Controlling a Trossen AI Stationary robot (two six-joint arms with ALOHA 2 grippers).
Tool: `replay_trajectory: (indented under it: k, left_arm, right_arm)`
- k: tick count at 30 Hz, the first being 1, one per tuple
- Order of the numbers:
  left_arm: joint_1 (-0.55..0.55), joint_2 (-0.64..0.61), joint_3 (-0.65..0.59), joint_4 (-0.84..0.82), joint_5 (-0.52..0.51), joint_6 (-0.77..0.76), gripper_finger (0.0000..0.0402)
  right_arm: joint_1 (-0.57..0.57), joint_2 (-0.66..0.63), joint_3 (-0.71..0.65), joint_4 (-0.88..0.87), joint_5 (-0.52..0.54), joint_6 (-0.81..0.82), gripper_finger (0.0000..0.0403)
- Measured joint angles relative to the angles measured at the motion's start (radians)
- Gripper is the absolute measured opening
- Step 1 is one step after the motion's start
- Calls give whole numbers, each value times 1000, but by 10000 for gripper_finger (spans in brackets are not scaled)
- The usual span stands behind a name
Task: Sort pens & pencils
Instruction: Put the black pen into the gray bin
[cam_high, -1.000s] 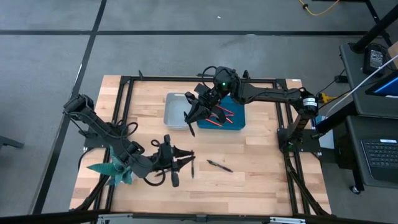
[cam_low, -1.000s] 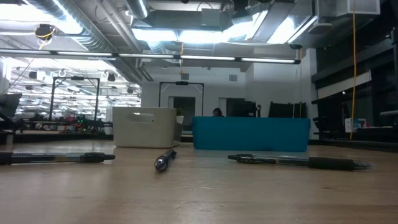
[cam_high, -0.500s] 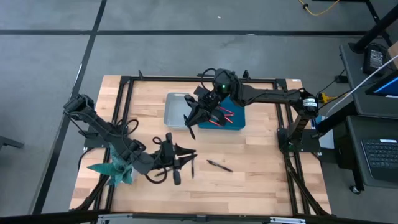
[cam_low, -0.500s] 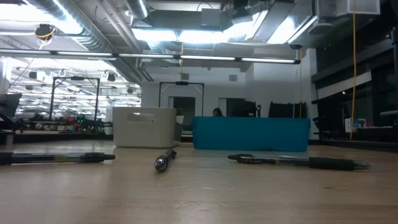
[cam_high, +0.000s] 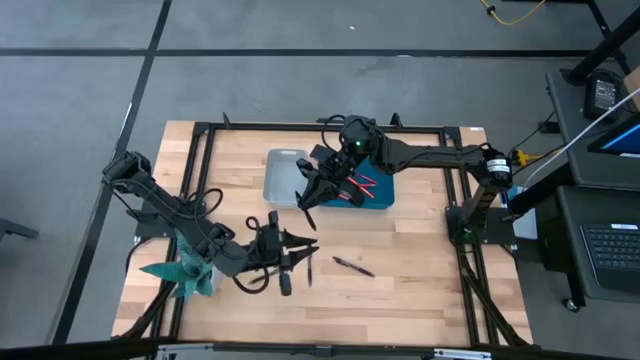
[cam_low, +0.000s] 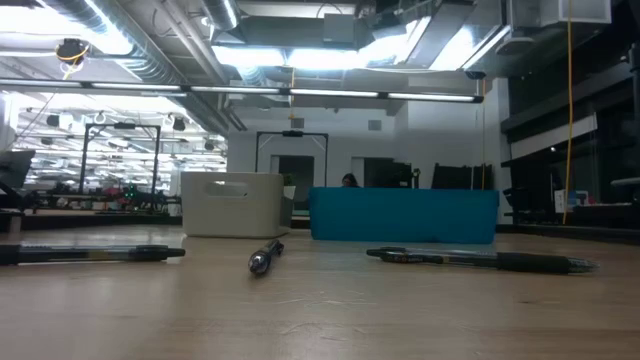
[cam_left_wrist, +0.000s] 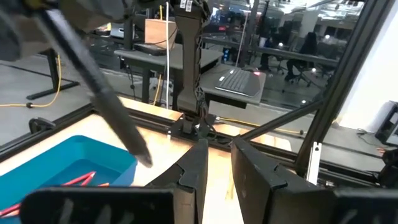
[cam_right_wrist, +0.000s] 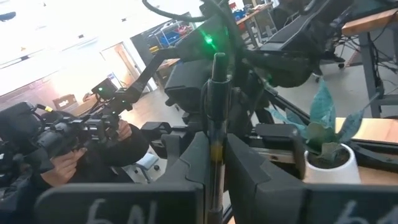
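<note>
**Right arm holds a pen over the bins; left arm waits near the front**

Wooden tabletop (cam_high: 420, 250) fills your overhead view, and much of what matters on it is partly masked. Nearest you, the left gripper (cam_high: 300, 250) is raised over the front left of the table, its fingers (cam_left_wrist: 196, 163) parted with nothing between them. Just to its right lies one dark pen (cam_high: 353, 266), close by but not touching. The low camera shows three pens on the wood, yet neither arm enters that picture, so you cannot match them to the overhead one with certainty. A potted plant (cam_high: 185, 272) stands at the front left corner; the left arm covers part of it.

Farther back, the right gripper (cam_high: 318, 185) hangs over the seam between the grey bin (cam_high: 280, 178) and the blue bin (cam_high: 380, 190). Its fingers (cam_right_wrist: 193, 163) are pressed together on a dark held pen (cam_right_wrist: 214, 124), which runs up between them in the wrist camera and slants down toward the table in the overhead. Red pencils (cam_high: 362, 185) lie in the blue bin, just right of that gripper; the arm hides some, so you cannot count them. The grey bin looks empty.

Beyond the table, the right wrist camera catches a person's hand (cam_right_wrist: 59, 165) in the background.
</note>
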Motion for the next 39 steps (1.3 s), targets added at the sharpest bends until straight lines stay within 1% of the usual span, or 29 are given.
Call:
replay_trajectory:
  k: [5,8,10,13,15,31,39]
  left_arm:
    - [0,0,0,7,0,0,66]
    - [0,0,0,19,7,0,59]
    - [0,0,0,19,23,0,45]
    - [1,0,0,19,37,7,14]
    - [4,0,0,19,65,7,4]
    - [6,0,0,18,67,8,0]
    - [6,0,0,16,56,14,0]
  right_arm:
    - [15,0,0,0,0,1,34]
    - [21,0,0,0,0,2,34]
    - [25,0,0,-4,0,2,34]
    - [30,0,0,-3,0,3,34]
    - [33,0,0,-4,0,4,34]
    - [39,0,0,-2,0,46,34]
    - [39,0,0,-2,0,31,34]
